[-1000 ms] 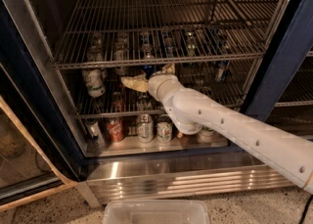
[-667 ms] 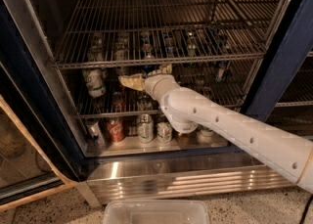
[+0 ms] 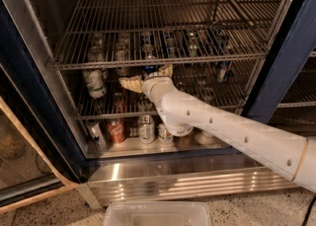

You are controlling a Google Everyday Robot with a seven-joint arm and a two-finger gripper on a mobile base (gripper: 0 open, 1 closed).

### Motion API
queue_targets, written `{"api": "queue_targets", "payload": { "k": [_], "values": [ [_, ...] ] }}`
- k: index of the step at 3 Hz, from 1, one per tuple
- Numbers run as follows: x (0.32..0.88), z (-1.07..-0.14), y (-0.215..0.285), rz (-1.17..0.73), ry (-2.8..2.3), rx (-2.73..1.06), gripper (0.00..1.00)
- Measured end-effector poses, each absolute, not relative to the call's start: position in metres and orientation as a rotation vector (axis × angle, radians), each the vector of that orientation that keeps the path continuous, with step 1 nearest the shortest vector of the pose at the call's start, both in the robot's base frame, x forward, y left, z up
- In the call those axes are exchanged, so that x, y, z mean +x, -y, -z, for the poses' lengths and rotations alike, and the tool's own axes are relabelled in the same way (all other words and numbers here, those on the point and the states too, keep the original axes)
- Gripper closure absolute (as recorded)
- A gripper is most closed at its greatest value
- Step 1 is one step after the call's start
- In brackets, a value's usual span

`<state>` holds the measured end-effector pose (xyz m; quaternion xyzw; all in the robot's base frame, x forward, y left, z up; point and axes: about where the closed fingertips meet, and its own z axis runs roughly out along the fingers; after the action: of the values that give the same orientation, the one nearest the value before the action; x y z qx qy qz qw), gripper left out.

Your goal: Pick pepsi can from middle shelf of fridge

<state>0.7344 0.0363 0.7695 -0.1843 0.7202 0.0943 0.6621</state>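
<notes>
Steel fridge (image 3: pixel 174 182), wire-rod middle shelf (image 3: pixel 100 116): end effector (image 3: pixel 146 75) spread apart near dark-blue pepsi can (image 3: pixel 149 68).

Dim, warm light fills the fridge (image 3: pixel 291 62). My gripper (image 3: pixel 147 76) hangs inside, lit from the front. Below it, glare streaks the steel base panel (image 3: pixel 173 183); behind it, shadows deepen.

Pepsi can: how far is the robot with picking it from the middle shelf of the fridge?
Done: the arm is inside the fridge, with the gripper above the middle shelf, right at the pepsi can. In hand: the last of the approach; the can is not gripped yet. Left: gripping the can, lifting it off the shelf and bringing it out of the fridge.
</notes>
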Motion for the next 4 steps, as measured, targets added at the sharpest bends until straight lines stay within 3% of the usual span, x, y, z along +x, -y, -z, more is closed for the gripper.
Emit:
{"api": "queue_targets", "payload": {
  "k": [1,2,3,4],
  "values": [
    [0.739,-0.763,-0.035,-0.18,-1.635,-0.405,0.04],
    [0.745,-0.76,-0.033,-0.161,-1.639,-0.389,0.22],
    [0.749,-0.759,-0.033,-0.152,-1.64,-0.38,0.33],
    [0.752,-0.753,-0.028,-0.127,-1.665,-0.351,0.35]
  ]
}}
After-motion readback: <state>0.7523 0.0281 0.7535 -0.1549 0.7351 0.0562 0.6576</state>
